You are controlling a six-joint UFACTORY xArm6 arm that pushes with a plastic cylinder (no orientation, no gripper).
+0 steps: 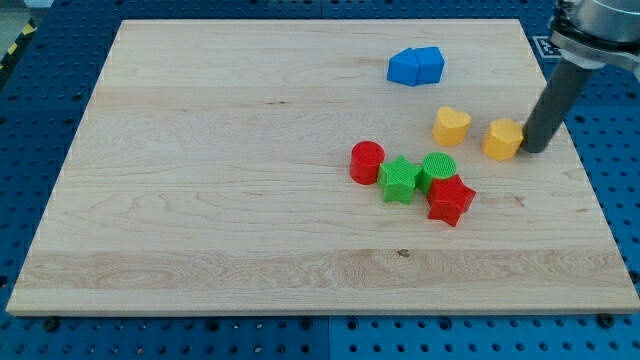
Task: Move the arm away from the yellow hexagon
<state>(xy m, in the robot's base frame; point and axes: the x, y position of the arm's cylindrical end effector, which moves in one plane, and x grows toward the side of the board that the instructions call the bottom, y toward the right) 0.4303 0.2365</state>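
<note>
The yellow hexagon [503, 139] lies on the wooden board at the view's right. My tip [531, 150] stands right beside it, touching or nearly touching its right side. The dark rod rises from there toward the view's top right corner. A yellow heart [451, 126] lies just left of the hexagon.
Two blue blocks [415, 66] sit together near the view's top. A cluster lies near the middle: a red cylinder [367, 162], a green star [399, 180], a green cylinder [439, 169] and a red star [449, 200]. The board's right edge [575, 160] is close to my tip.
</note>
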